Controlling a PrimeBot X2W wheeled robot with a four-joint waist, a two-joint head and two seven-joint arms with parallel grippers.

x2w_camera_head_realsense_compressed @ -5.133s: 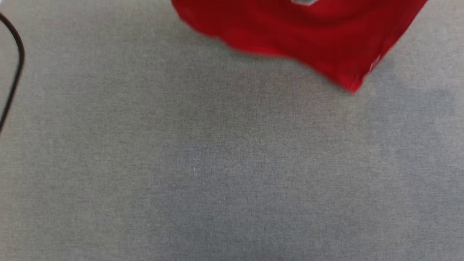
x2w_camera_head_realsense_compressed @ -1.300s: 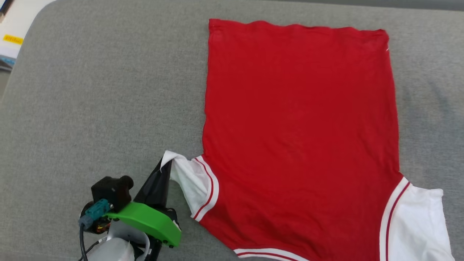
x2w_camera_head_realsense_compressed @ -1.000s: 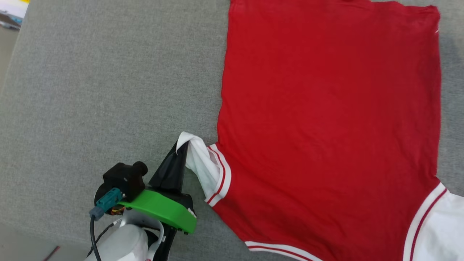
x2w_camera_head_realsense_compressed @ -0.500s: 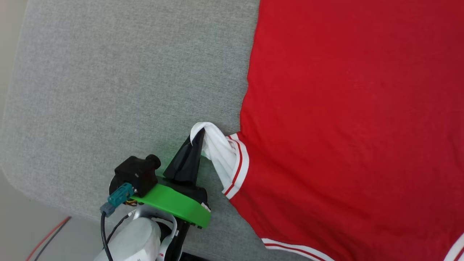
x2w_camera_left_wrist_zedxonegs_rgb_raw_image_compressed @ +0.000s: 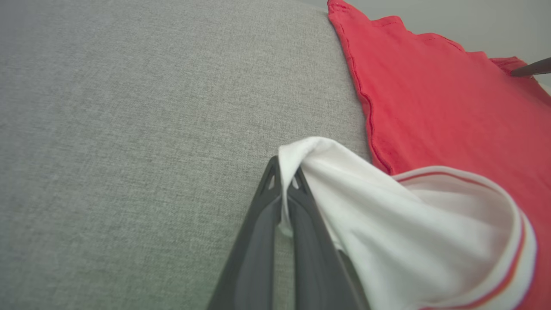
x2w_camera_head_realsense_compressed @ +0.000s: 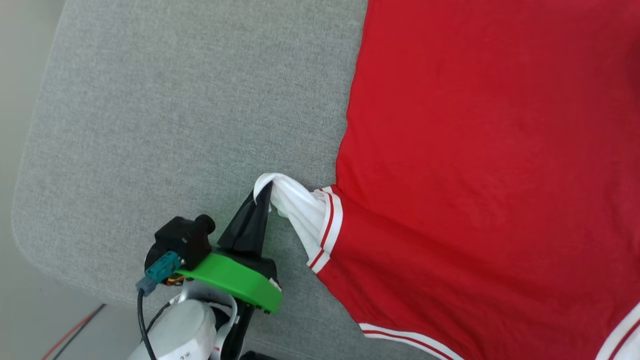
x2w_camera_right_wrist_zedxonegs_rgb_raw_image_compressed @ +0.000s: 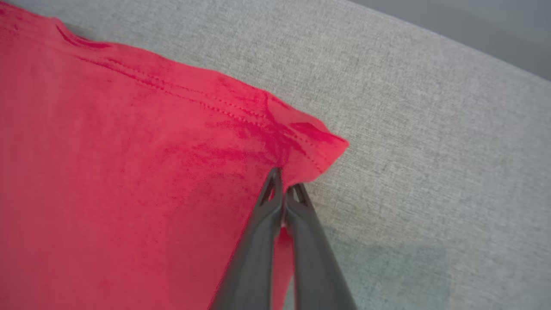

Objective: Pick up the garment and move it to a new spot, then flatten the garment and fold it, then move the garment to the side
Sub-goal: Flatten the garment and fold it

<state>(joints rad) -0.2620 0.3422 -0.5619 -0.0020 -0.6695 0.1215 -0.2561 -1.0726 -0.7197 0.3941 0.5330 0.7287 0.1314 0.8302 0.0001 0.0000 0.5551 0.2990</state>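
Observation:
The garment (x2w_camera_head_realsense_compressed: 480, 165), a red jersey with white striped-trim sleeves, lies spread flat on the grey padded table (x2w_camera_head_realsense_compressed: 165, 110), plain red side up. My left gripper (x2w_camera_head_realsense_compressed: 264, 191) is shut on the tip of its white sleeve (x2w_camera_head_realsense_compressed: 297, 212) and lifts it a little off the cloth surface. In the left wrist view that gripper (x2w_camera_left_wrist_zedxonegs_rgb_raw_image_compressed: 284, 174) pinches the white sleeve (x2w_camera_left_wrist_zedxonegs_rgb_raw_image_compressed: 387, 224) between its fingers. In the right wrist view my right gripper (x2w_camera_right_wrist_zedxonegs_rgb_raw_image_compressed: 282, 185) is shut on the red hem corner (x2w_camera_right_wrist_zedxonegs_rgb_raw_image_compressed: 310, 150) of the garment, which puckers at the fingertips.
The table's rounded left edge (x2w_camera_head_realsense_compressed: 25, 190) drops to a pale floor, where a red and black cable (x2w_camera_head_realsense_compressed: 70, 335) runs. Bare grey surface lies left of the garment. A dark fingertip (x2w_camera_left_wrist_zedxonegs_rgb_raw_image_compressed: 531, 69) shows at the garment's far corner in the left wrist view.
The head camera has swung, so the garment fills more of the picture. My left gripper keeps its hold on the white sleeve. My right gripper is still shut.

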